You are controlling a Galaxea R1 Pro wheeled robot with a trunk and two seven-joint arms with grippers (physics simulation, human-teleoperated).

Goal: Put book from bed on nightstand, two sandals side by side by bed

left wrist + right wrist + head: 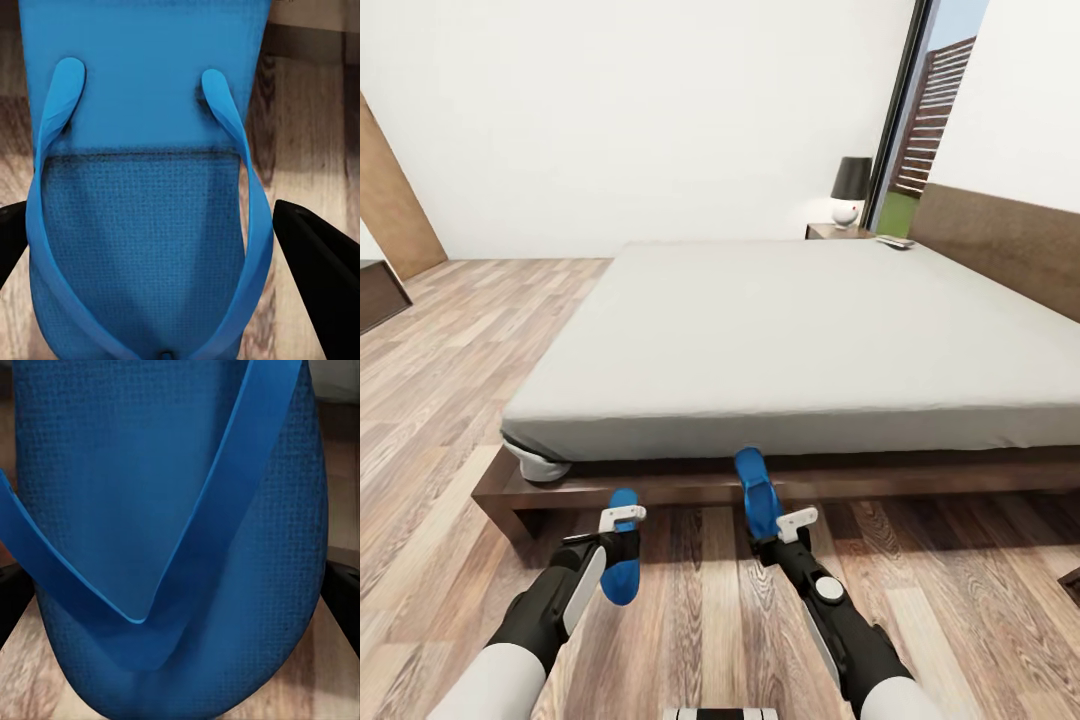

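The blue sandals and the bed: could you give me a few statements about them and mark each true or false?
1. Each gripper holds one blue sandal. True: the left gripper has the left sandal, the right gripper the right sandal.
2. Both sandals lie on the mattress. False: they are in front of the bed, over the wood floor.
3. A lamp with a dark shade stands beyond the bed's far corner. True: the lamp is on a nightstand.
4. The mattress is bright red. False: it is light grey.
5. The sandals touch each other. False: there is a gap of floor between them.
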